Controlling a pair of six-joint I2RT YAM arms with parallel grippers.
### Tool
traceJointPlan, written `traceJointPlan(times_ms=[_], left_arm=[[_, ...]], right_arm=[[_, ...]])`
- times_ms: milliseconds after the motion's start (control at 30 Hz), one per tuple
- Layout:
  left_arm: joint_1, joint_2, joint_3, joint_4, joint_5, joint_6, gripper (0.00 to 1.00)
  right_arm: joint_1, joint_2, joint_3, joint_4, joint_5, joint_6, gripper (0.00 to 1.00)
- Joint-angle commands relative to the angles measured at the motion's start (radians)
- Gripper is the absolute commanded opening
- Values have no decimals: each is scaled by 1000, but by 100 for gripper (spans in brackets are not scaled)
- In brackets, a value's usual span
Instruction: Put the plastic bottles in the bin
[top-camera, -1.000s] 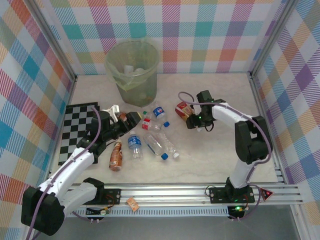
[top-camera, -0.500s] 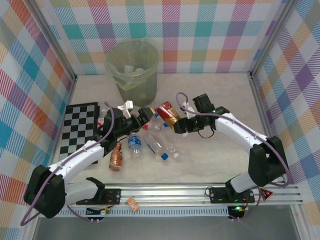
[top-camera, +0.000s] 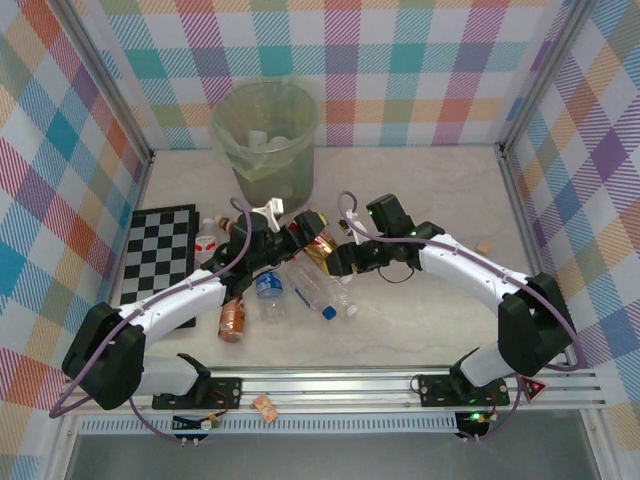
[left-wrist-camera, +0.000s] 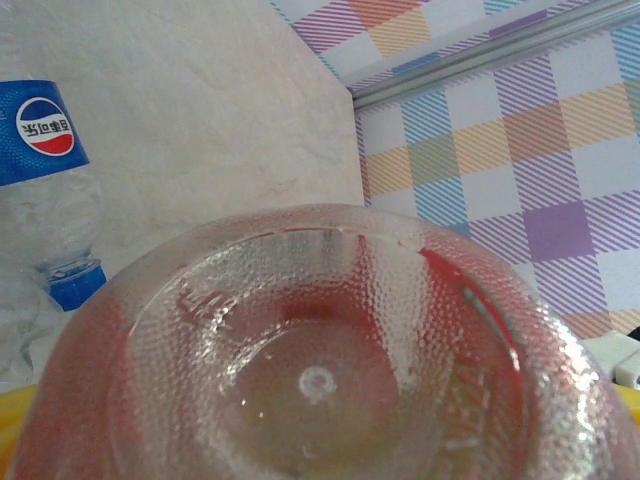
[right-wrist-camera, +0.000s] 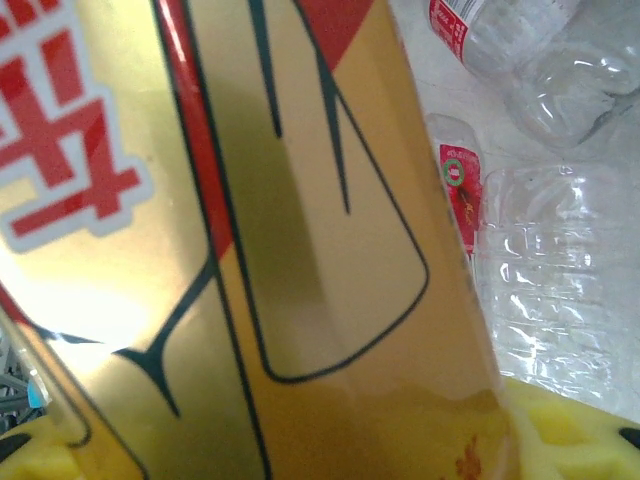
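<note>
Top: pale marbled worktop, plaid walls, one checkered mat. One bin at the back. At least four bottles lie loose mid-worktop. Right gripper: jaws clamped on a gold bottle. Left gripper is at its end; cannot tell whether its jaws grip.

Left wrist: one bottle base up close, one blue-label bottle on the worktop.

Right wrist: gold label, two clear bottles beyond.

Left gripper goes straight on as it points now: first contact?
The clear base of the red-and-gold bottle held by the right gripper. It sits just before the left gripper, perhaps between its fingers; depth is unclear.
</note>
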Motion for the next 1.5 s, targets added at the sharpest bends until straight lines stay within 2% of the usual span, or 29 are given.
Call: traceJointPlan(times_ms=[0, 233, 367, 567, 833, 967, 1100, 1300, 1467], left_arm=[[-9, 4, 27, 37, -15, 5, 90], [-9, 14, 29, 40, -15, 2, 70], [-9, 20, 29, 45, -17, -2, 68], [-7, 21, 37, 25, -23, 15, 66], [32, 17, 83, -33, 7, 55, 66], [68, -1, 189, -163, 29, 158, 66], [147, -6, 351, -291, 68, 260, 64], [276, 45, 638, -393, 121, 359, 60], [366, 129, 811, -370, 105, 380, 53]], right_arm=[[8, -9, -11, 37, -9, 14, 57], [10, 0, -16, 39, 1, 15, 59], [10, -5, -12, 30, 6, 11, 66], [9, -30, 23, -35, 44, -23, 87], [-27, -155, 23, -146, 165, -63, 96], [-68, -223, -13, -192, 232, -64, 97], [-96, -252, -66, -210, 269, -44, 97], [-100, -254, -103, -235, 321, -25, 97], [-100, -267, -128, -241, 339, -10, 96]])
